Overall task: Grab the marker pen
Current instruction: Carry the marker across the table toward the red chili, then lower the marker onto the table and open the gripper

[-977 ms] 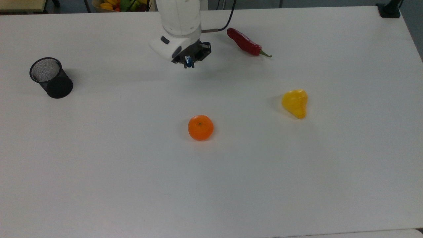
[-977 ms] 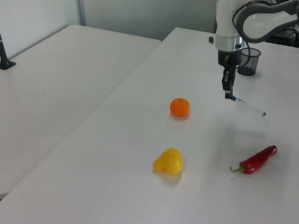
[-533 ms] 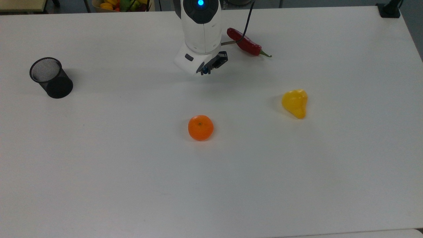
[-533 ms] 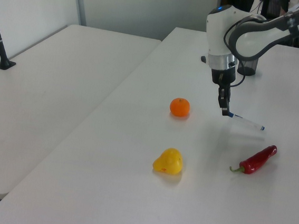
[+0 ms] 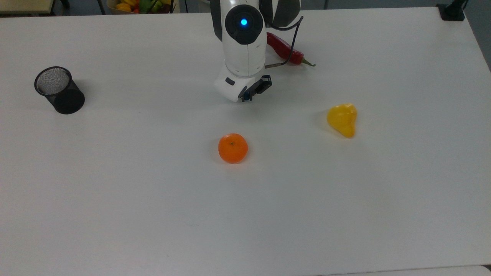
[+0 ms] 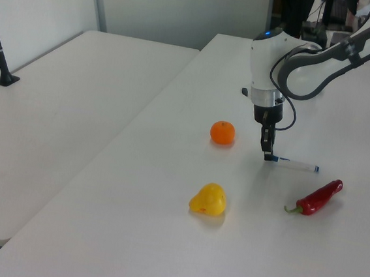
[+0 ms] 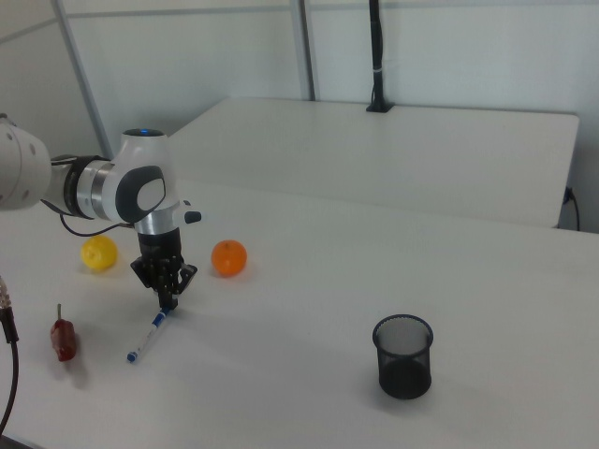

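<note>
Blue-capped pen (image 6: 294, 165) pinched at one end.
Gripper (image 6: 266, 155) apparently clamps the cap, trailing the barrel toward three o'clock.

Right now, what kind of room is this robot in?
Probably a robot lab or test room. A robot arm works on a plain white table holding just a few practice things: a marker pen, an orange, a yellow pepper, a red chili and a mesh cup.
</note>
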`<state>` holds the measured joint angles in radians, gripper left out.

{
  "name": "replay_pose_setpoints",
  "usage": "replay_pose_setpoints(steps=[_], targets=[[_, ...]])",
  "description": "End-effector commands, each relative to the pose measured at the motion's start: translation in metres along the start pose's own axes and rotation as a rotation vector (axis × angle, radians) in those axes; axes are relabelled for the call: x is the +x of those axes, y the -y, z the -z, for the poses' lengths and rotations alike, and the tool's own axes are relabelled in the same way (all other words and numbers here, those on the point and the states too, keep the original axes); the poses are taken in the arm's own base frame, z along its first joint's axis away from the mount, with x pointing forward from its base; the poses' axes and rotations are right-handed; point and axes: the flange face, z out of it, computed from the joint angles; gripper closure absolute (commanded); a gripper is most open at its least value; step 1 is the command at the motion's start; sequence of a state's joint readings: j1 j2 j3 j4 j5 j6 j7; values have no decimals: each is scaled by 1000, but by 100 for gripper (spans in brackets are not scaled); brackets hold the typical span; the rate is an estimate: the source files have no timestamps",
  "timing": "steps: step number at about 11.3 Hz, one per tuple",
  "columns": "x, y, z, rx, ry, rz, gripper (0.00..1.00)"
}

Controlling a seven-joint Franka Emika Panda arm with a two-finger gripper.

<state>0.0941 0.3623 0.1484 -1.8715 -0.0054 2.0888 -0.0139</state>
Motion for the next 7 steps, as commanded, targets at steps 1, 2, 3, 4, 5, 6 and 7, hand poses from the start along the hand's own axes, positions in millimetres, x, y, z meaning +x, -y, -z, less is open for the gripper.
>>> replay_pose_setpoints(steps=[1, 2, 3, 4, 5, 6, 7], targets=[[-3, 2, 0, -9, -25, -22, 69], [-3, 2, 0, -9, -25, -22, 55], [-3, 0, 2, -9, -24, -27, 41], [-4, -2, 5, -9, -24, -30, 30], [-4, -2, 8, -10, -28, -31, 19], [-5, -5, 16, -11, -39, -43, 4], [-8, -10, 30, -13, -50, -72, 0]])
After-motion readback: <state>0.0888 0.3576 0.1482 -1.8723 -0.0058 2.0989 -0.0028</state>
